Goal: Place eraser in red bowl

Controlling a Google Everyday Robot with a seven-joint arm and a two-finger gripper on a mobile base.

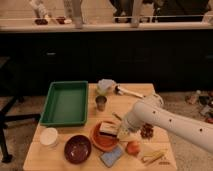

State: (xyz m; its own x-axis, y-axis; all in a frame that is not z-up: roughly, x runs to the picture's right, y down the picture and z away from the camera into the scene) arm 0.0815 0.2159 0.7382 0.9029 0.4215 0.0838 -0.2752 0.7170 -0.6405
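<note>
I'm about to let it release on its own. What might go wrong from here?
The gripper holds the eraser over the right part of the red bowl, near its rim, so a drop might clip the edge and bounce out. The sponge and the maroon bowl sit close by, so the withdrawing arm may nudge them.

Counted: two bowls, red bowl (102, 141) and maroon bowl (77, 148); one eraser (108, 129), one gripper (119, 133) over red bowl, one tray (65, 102), one sponge (112, 156).

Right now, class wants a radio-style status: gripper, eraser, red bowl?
Gripper over red bowl, shut on eraser. Eraser above bowl, not released. Nothing blocking.
</note>
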